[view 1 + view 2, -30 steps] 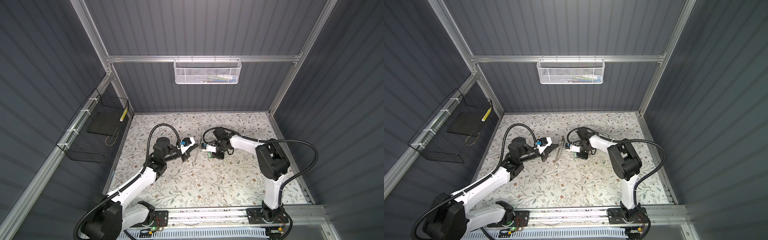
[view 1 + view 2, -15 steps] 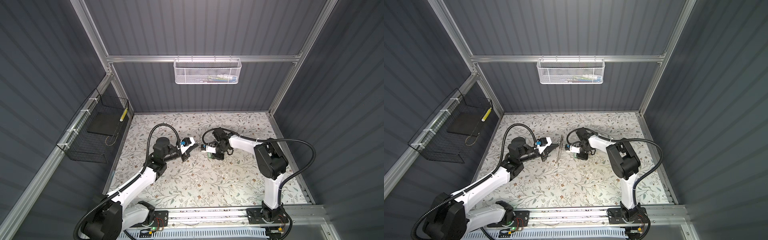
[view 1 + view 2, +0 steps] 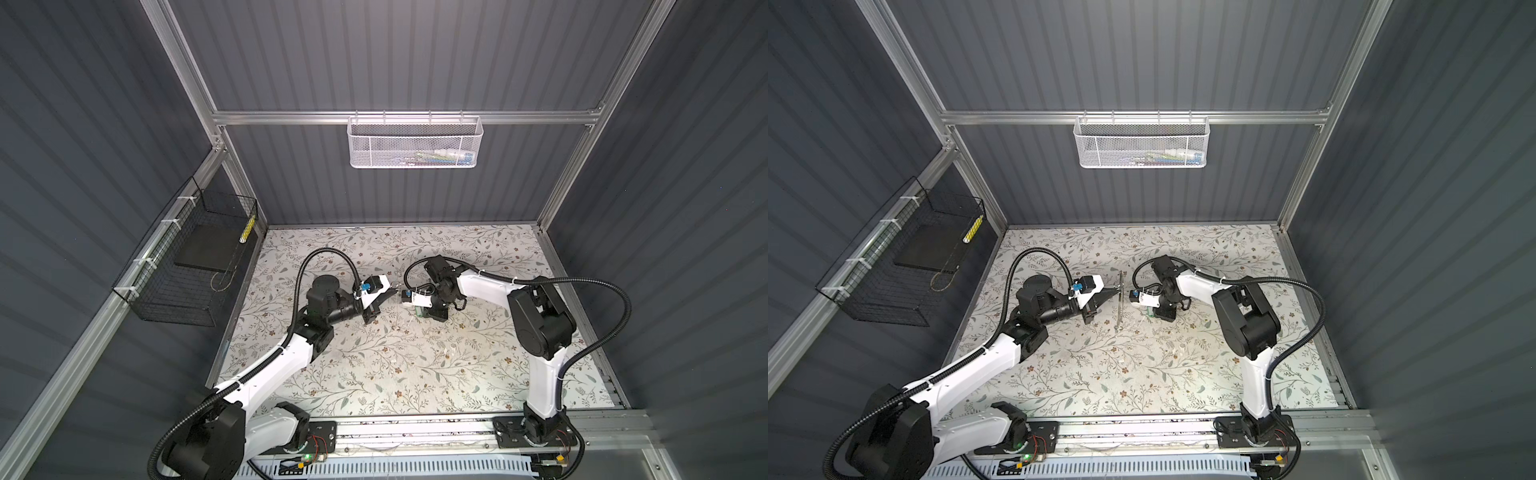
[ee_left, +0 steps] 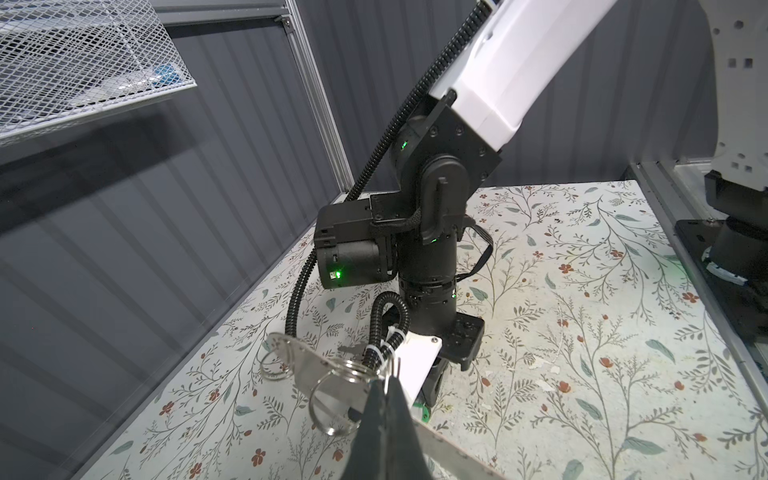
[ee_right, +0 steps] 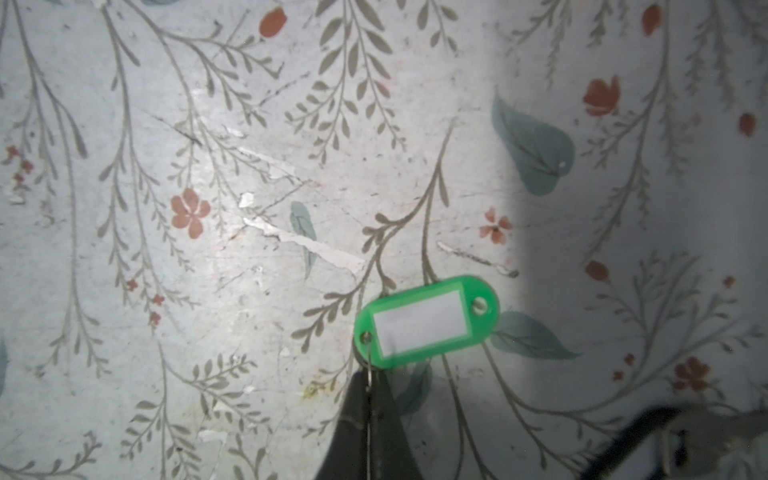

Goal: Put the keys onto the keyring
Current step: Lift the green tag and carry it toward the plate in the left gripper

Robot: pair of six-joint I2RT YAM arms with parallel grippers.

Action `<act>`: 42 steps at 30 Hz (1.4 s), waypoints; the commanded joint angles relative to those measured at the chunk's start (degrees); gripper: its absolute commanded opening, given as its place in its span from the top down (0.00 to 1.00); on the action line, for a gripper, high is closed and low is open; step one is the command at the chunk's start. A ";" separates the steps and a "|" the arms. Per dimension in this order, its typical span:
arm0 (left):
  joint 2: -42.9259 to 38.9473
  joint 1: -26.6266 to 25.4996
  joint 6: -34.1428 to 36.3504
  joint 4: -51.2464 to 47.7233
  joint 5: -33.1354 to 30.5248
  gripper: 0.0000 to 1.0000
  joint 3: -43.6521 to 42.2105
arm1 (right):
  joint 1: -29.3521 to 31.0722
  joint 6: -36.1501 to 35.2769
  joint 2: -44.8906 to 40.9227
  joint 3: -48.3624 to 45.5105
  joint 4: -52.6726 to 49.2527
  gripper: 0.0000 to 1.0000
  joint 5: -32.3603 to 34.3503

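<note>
Now that the right claw (image 5: 368, 386) has pinched fully shut, having stood slightly parted a second ago, I record it as clenched on the thin wire loop of the keyring (image 5: 426, 322). The keyring's green tag hangs just past the fingertips, close over the floral table (image 5: 208, 124); whether it touches the table I cannot confirm. I judge the ring now secured for threading. The left claw (image 4: 384, 388) is unchanged and likewise clenched, gripping a long flat metal bar (image 4: 316, 370) held clear of the table, near the right wrist. Count: two claws, both occupied; one green tag; one metal bar that I can make out; at least two wire loops (image 4: 332, 411) at the bar, exact number unclear.
</note>
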 commanded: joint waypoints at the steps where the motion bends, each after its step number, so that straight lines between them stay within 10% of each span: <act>1: 0.28 0.57 0.25 1.60 -0.09 1.00 -0.50 | 0.40 -0.43 -0.19 0.25 -1.51 0.99 -1.15; 16: -0.57 0.57 -0.40 1.95 -0.04 1.00 -0.63 | 0.17 8.50 -7.35 -0.70 -6.70 1.00 -3.22; 42: -0.42 0.57 -5.23 10.00 7.20 1.00 -1.58 | 4.72 45.21 -36.27 -13.92 -4.72 1.00 -5.85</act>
